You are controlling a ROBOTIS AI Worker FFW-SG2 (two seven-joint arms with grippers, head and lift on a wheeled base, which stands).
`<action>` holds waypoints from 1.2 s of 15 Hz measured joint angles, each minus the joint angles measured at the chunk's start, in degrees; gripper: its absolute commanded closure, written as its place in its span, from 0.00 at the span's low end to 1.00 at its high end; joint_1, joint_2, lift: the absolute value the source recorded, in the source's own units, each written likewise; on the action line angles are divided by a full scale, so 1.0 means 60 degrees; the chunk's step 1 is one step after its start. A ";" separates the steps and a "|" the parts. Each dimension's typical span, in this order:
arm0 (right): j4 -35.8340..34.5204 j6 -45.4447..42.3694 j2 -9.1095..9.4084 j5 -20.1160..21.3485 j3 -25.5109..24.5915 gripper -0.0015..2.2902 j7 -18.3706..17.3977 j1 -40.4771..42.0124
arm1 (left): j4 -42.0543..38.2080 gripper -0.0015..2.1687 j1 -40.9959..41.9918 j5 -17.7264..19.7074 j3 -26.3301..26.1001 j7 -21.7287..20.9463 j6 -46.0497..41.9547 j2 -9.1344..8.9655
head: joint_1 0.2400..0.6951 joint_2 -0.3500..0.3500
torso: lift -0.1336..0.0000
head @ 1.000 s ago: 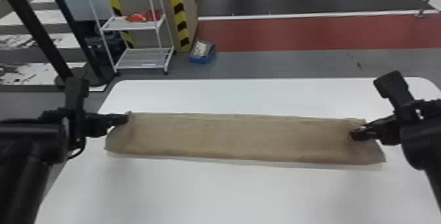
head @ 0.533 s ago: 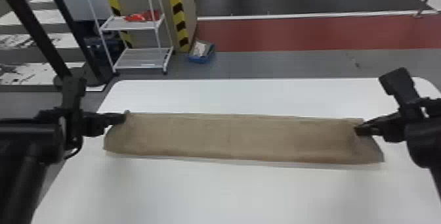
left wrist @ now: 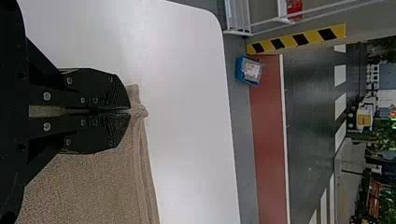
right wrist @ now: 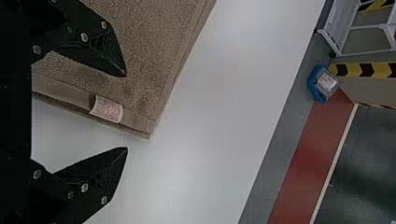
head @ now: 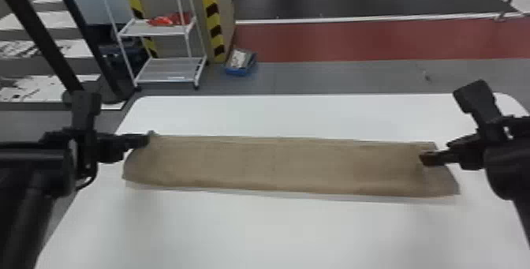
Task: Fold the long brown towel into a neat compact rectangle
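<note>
White table (head: pixel 256 232), long brown towel (head: pixel 276 165) lying crosswise

So the table's right under the towel, which is one long strip with its long axis running left to right. Left gripper (head: pixel 147 140) has the towel's far left corner pinched. Right gripper (head: pixel 428 158) is at the towel's right end, fingers spread. Little pale tag (right wrist: pixel 107 108) on that end's edge, writing too small to read.

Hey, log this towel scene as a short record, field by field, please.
towel: brown, long strip lying left to right
surface: white table
left pincer: shut on the towel's far left corner
right pincer: open at the right end, one finger over the towel
tag: pale, on the towel's right end
fold: not yet compact
</note>
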 measured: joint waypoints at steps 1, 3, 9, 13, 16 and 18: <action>0.0034 -0.0002 0.0002 0.0016 0.0048 0.21 0.0000 0.0001 | 0.0000 0.50 0.0000 0.0000 -0.0004 -0.0004 -0.0007 -0.0002 | 1.00 0.65 | 0.07; 0.0133 -0.0060 0.0004 0.0081 0.0156 0.22 0.0001 0.0001 | 0.0000 0.50 0.0002 0.0000 -0.0008 -0.0017 -0.0021 -0.0005 | 1.00 0.66 | 0.07; 0.0297 -0.0175 0.0004 0.0159 0.0127 0.33 -0.0017 0.0000 | 0.0013 0.50 0.0041 0.0000 0.0005 -0.0019 -0.0088 0.0014 | 1.00 0.66 | 0.07; 0.0298 -0.0185 0.0004 0.0159 0.0107 0.34 -0.0028 0.0000 | 0.0012 0.50 0.0055 0.0000 0.0011 -0.0019 -0.0098 0.0014 | 1.00 0.65 | 0.07; 0.0243 -0.0205 0.0004 0.0130 0.0052 0.39 -0.0039 0.0005 | 0.0000 0.50 0.0072 0.0005 0.0021 -0.0019 -0.0095 0.0014 | 1.00 0.65 | 0.07; 0.0157 -0.0214 0.0004 0.0106 0.0003 0.45 -0.0043 0.0044 | -0.0004 0.50 0.0074 0.0011 0.0028 -0.0033 -0.0097 0.0030 | 1.00 0.65 | 0.07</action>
